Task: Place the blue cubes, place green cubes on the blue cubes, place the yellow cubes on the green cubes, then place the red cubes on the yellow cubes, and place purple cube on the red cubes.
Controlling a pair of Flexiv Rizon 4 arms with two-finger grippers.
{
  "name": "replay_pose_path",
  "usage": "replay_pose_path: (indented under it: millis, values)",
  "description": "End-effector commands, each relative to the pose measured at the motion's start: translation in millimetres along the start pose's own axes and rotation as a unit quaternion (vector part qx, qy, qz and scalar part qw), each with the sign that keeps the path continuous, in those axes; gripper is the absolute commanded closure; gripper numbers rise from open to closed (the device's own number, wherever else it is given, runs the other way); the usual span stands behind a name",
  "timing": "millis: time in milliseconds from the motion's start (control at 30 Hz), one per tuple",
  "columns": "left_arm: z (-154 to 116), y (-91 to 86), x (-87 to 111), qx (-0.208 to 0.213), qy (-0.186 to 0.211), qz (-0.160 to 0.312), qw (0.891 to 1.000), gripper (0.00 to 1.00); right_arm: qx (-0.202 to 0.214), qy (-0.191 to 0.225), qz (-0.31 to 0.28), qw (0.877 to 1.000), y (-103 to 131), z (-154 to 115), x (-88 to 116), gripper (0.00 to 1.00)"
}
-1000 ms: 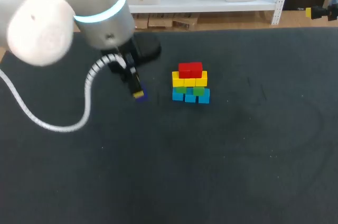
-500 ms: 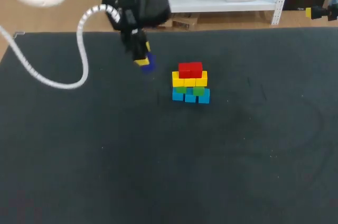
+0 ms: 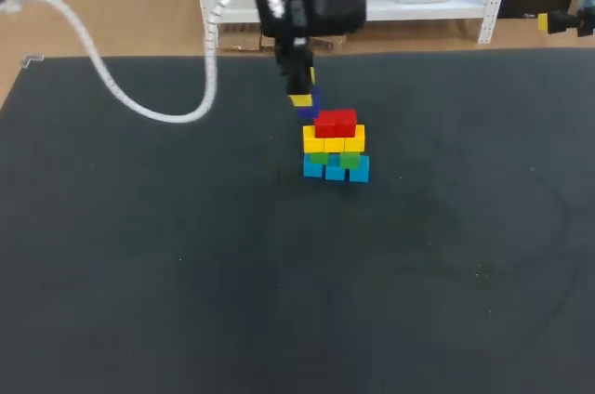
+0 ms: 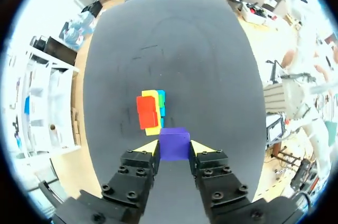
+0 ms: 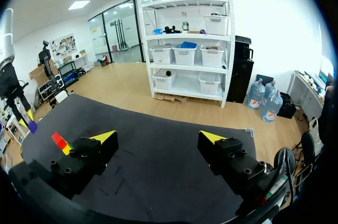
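The left gripper (image 4: 174, 149) is clenched on the small purple cube (image 4: 174, 142), in the air just beside the red cubes (image 3: 335, 122) topping the blue-green-yellow cube stack (image 3: 335, 157). Final step, I judge: centre over the reds, lower, release. The right gripper (image 5: 157, 138) hangs spread, well apart.

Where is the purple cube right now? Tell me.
The purple cube is held in the left tool, in the head view's upper middle, just left of the red cubes topping the stack.
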State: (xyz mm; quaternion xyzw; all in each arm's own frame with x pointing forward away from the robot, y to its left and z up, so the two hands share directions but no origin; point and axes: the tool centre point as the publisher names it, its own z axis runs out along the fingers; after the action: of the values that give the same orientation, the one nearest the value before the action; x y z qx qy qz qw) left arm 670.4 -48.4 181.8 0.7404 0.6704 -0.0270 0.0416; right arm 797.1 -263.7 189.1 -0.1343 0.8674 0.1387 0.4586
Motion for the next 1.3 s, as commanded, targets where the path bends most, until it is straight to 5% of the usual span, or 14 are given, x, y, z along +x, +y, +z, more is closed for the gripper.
replay_pose_path:
  millis: [33,1300]
  values:
    - [10.7,16.7,-15.2,0.030,0.025,-0.013,0.999,1.00,-0.001,0.000,0.000,1.000,-0.4,0.3,0.2,0.00]
    - [44.4,45.8,-27.7,0.047,0.043,-0.007,0.998,1.00,-0.001,0.000,0.000,1.000,-0.4,0.3,0.2,0.00]
